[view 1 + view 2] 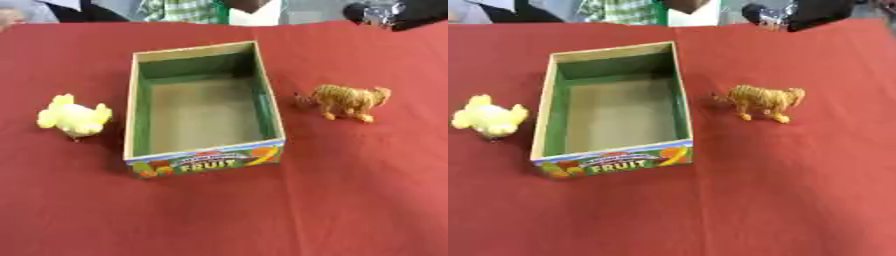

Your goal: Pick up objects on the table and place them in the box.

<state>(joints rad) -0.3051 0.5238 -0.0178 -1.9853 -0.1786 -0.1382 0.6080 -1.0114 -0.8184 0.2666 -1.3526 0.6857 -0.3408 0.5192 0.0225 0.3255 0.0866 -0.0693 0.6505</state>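
Item 1. Right hand (382, 14): a black shape with silver parts at the far right corner of the table covered in red cloth (350, 200). It is raised at the far edge, touches none of the task's things, and only part of it shows. Whether it is open or closed cannot be told. The left hand shows in neither view.

Item 2. Small orange-brown striped toy tiger (766, 101): stands upright on its legs on the cloth, nearer the robot than the right hand and a little to its left, well apart from it. It stands just to the right of the box without touching it.

Item 3. Open-topped rectangular cardboard box with green inner walls (138, 100): lies further left of the right hand, at the middle of the table, long side running away from the robot. The near face bears a coloured fruit picture and the word "FRUIT". Nothing lies inside.

Item 4. Pale yellow fluffy toy (74, 118): the thing farthest from the right hand, across the box on its left side, near the box wall but apart from it.
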